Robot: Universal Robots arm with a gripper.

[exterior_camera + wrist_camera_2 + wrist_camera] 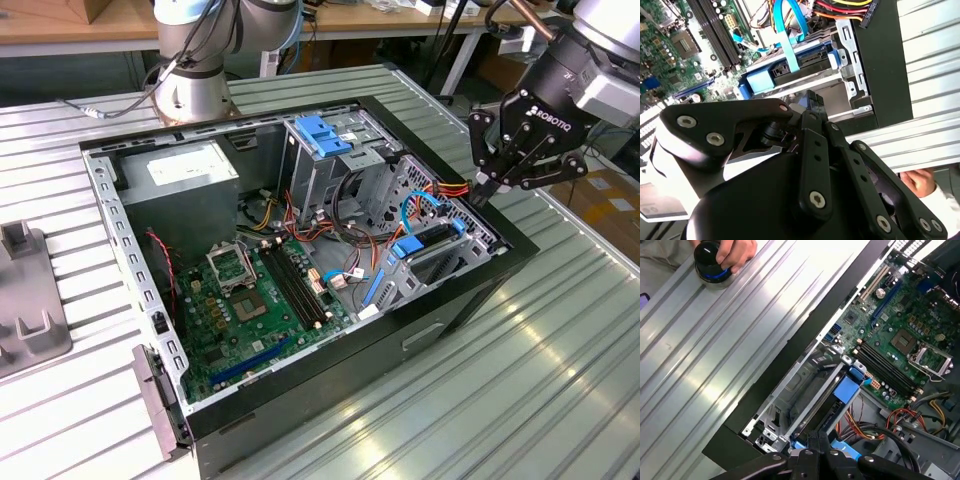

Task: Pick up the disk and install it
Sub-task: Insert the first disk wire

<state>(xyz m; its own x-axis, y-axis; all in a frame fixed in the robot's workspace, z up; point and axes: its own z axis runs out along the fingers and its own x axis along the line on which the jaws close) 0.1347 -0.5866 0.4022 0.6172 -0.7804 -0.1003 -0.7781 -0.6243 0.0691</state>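
My claw (pixel 487 186) sits at the right of the exterior view, fingers pinched together and empty as far as I can tell; the tips dip at the case's (pixel 520 245) right-hand rim, so contact with anything there is hard to call. In the second wrist view the closed fingertips (pixel 812 100) point straight at the bay. Nearest thing is the disk (pixel 432 243), just below and left of the claw in the exterior view, standing on edge in the lower drive bay with its blue carrier rails showing. In the second wrist view, the disk (pixel 790 75) runs as a long blue-edged bar across the upper middle, a blue cable (pixel 788 40) looping over it. In the first wrist view, the disk (pixel 842 390) runs lengthwise away from my fingers, toward the motherboard (pixel 895 340). Farther left in the exterior view, the tall cage with the blue bracket (pixel 322 132). On the worktop (pixel 715 340), upper left of the first wrist view, a hand (pixel 732 251) rests on a black knob.
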